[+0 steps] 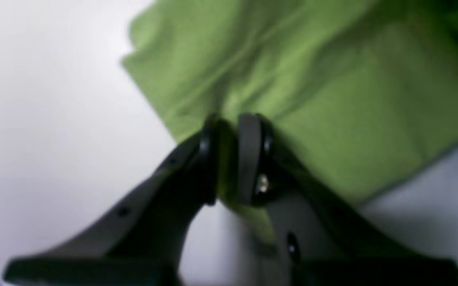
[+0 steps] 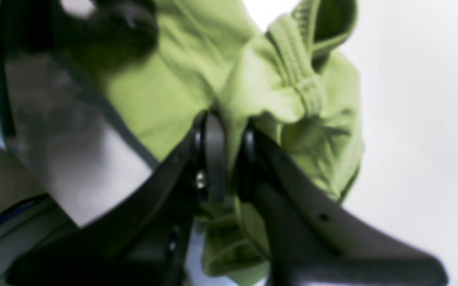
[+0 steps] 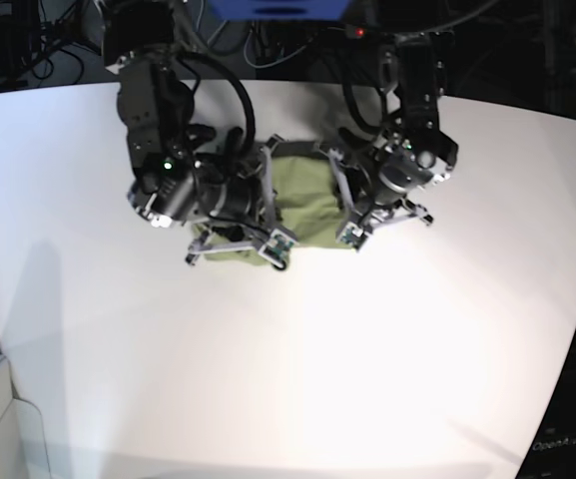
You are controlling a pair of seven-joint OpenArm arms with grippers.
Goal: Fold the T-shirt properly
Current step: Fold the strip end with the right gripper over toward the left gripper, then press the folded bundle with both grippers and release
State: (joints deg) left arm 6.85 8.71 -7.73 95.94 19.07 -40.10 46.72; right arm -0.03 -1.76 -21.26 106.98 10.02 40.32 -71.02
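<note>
Evidently both grippers are pinching the T-shirt (image 3: 302,205) at opposite ends: the left gripper (image 1: 227,159) is clamping a flat edge, the right gripper (image 2: 229,155) bunched cloth beside the collar, probably keeping it taut between them above the table (image 3: 297,369).

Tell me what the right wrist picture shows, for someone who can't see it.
The right hand pinches a bunched fold of the green T-shirt between its black fingers. The ribbed collar sticks up behind, over a white table.
</note>
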